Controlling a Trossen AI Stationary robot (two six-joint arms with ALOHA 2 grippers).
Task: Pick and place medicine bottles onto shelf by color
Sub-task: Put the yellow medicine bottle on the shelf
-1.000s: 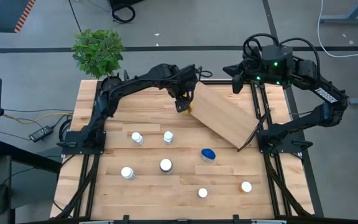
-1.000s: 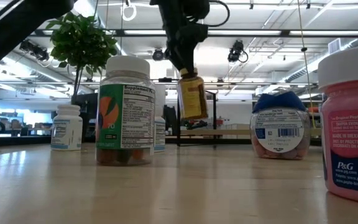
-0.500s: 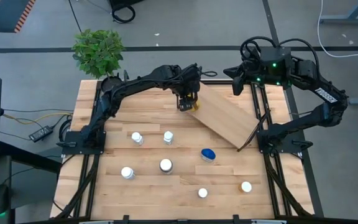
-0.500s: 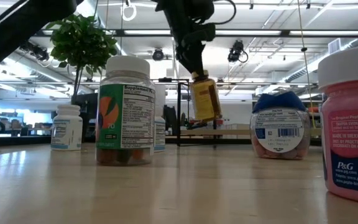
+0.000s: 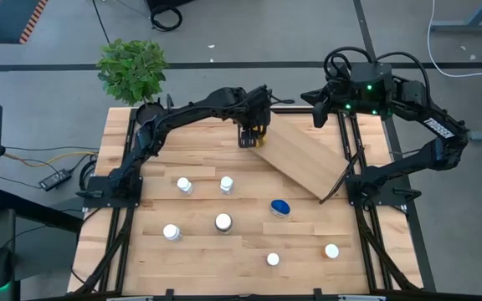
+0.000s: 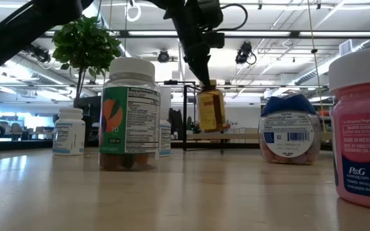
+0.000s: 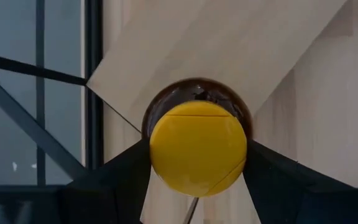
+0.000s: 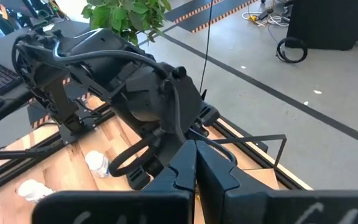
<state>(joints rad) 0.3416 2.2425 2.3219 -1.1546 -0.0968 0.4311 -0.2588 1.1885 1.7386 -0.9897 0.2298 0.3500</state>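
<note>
From above, a plank table (image 5: 182,251) stands on a grey floor, with a potted plant (image 5: 132,68) at its far left corner. A light-wood shelf (image 5: 304,159) lies tilted across the far right part of the table. The left gripper (image 5: 253,136) hangs over the shelf's near-left corner, closed on an amber bottle (image 5: 261,140). The right gripper (image 5: 318,111) waits at the far right edge of the table, above the shelf's far end. On the open planks stand four white-capped bottles (image 5: 185,185), (image 5: 226,183), (image 5: 171,232), (image 5: 223,221) in a loose group on the left. A blue-capped bottle (image 5: 280,207) is just beside the shelf's near edge, and two more white caps (image 5: 273,259), (image 5: 331,250) sit nearer the front.

At table height, a hall with ceiling lights and the plant (image 6: 85,45) lies behind. The amber bottle (image 6: 211,110) hangs clear of the tabletop under the dark gripper. In front stand a green-labelled bottle (image 6: 128,114), a small white one (image 6: 69,131), the blue-capped one (image 6: 290,131) and a pink one (image 6: 361,135) at the right edge.

The left wrist view shows the yellow cap (image 7: 197,148) pinched between both fingers (image 7: 120,174), with the shelf (image 7: 229,43) beneath.

The right wrist view shows its own fingers (image 8: 179,180) pressed together, holding nothing, and the left arm (image 8: 135,93) beyond.
</note>
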